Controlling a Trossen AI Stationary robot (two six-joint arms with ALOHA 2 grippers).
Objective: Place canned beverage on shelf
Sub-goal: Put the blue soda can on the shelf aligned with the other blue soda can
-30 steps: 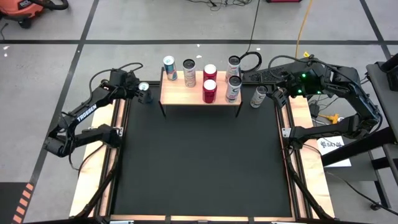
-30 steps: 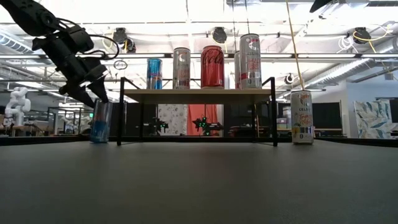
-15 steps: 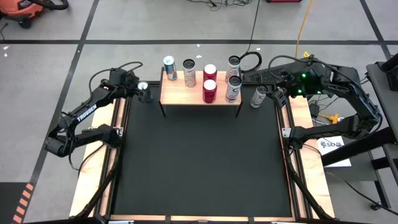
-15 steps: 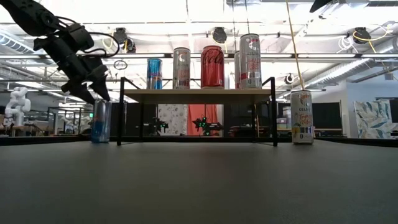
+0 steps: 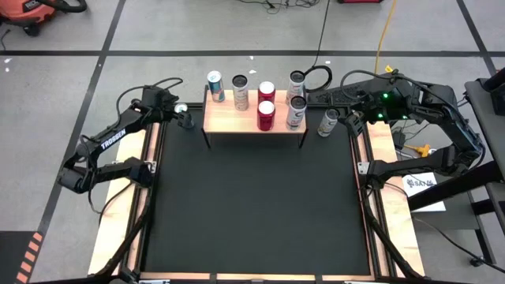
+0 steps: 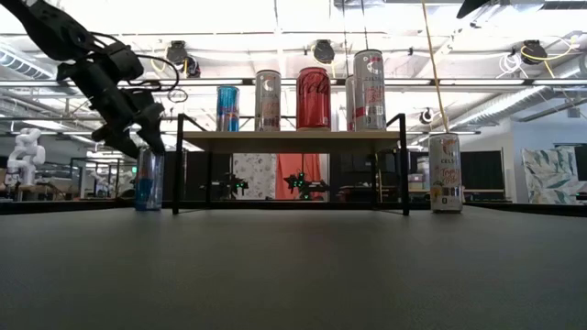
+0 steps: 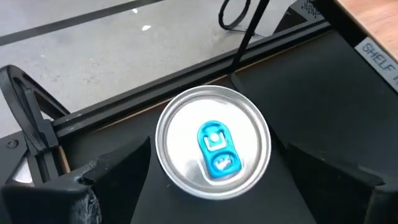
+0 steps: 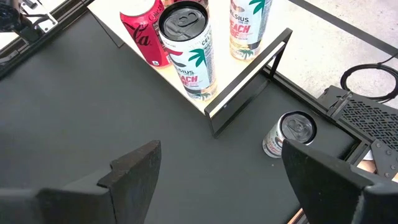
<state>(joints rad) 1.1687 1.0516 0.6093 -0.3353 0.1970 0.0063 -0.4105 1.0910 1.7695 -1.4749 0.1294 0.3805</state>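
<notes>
While the left gripper (image 6: 145,142) hangs wide open over the blue can (image 6: 148,179), its camera sees the can's top; the right gripper (image 5: 353,120) waits open too.

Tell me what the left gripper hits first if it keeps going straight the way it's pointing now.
The blue-tabbed can standing on the table left of the shelf. The left gripper points down at it, open, a finger on each side of the lid. Going straight on, it would probably straddle the can; how far above it hangs is unclear.

Left hand (image 5: 183,115) spread wide, angled downward, right hand (image 5: 353,122) also parted, waiting
</notes>
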